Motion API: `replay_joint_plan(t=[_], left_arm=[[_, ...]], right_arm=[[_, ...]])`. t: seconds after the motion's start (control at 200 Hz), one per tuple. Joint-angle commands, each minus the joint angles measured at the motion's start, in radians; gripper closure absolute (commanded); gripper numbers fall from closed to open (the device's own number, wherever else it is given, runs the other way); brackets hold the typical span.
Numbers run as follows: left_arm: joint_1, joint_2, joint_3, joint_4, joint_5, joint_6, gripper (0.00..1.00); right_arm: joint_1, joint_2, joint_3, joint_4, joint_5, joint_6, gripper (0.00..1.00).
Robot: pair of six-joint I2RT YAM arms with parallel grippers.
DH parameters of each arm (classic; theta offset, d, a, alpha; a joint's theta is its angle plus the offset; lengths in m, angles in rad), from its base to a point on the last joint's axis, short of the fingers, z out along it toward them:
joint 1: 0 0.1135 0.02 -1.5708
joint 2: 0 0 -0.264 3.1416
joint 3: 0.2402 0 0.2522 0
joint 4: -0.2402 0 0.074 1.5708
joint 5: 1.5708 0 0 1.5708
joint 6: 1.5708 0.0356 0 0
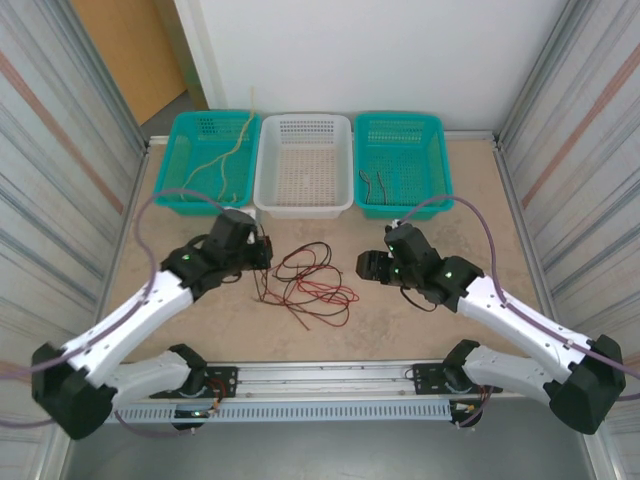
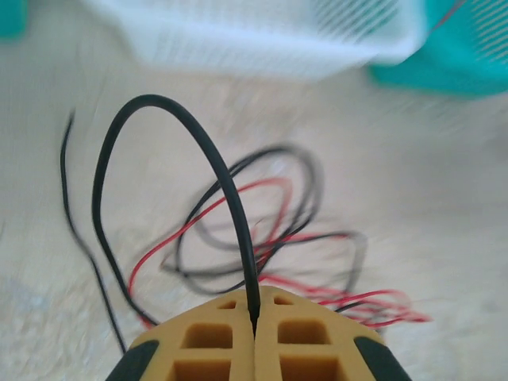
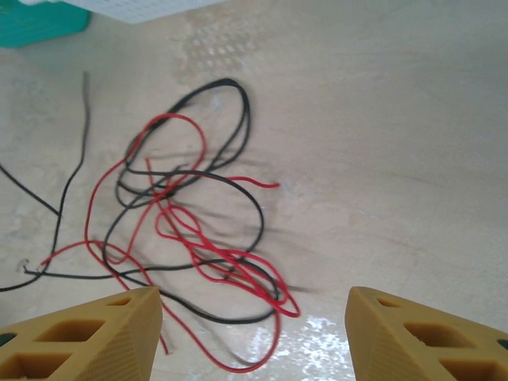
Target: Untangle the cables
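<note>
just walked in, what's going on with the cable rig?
The left claw is shut on a thin black wire from the tangle of red and black wires on the beige table. The right claw is open, facing that tangle. Yellowish-tan wires lie in the left teal plastic basket.

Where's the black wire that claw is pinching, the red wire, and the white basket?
black cable [image 2: 151, 99], left wrist view, top of its raised loop.
red cable [image 3: 171, 116], right wrist view, top of its upper loop.
white basket [image 1: 303, 208], top external view, its near rim.
</note>
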Motion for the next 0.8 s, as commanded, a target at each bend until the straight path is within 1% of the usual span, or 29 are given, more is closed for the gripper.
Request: replay_joint_plan(t=[0.0,0.065,0.155,0.236,0.341,0.481,0.601,0.717,0.797], left_arm=[[0.009,-0.088,0.079,-0.037,0.053,0.033,1.0],[0.036,-0.126,0.109,-0.009,0.115,0.014,1.0],[0.086,-0.163,0.132,0.065,0.243,-0.019,1.0],[0.1,-0.188,0.141,0.149,0.323,-0.034,1.0],[0.1,-0.196,0.174,0.191,0.366,-0.031,1.0],[0.1,-0.177,0.204,0.216,0.42,-0.033,1.0],[0.1,-0.169,0.201,0.257,0.455,-0.056,1.0],[0.1,-0.168,0.19,0.293,0.484,-0.076,1.0],[0.101,-0.169,0.189,0.295,0.485,-0.08,1.0]], right_arm=[[0.028,-0.015,0.053,0.078,-0.057,-0.026,0.38],[0.058,-0.015,0.07,0.118,-0.073,-0.041,0.38],[0.114,-0.015,0.113,0.144,-0.068,-0.075,0.37],[0.166,-0.004,0.163,0.152,-0.055,-0.119,0.37],[0.222,0.036,0.227,0.163,-0.04,-0.17,0.36],[0.274,0.121,0.328,0.189,-0.059,-0.227,0.36],[0.319,0.188,0.403,0.226,-0.079,-0.271,0.4],[0.341,0.22,0.418,0.307,-0.131,-0.282,0.46],[0.348,0.239,0.424,0.348,-0.162,-0.275,0.47]])
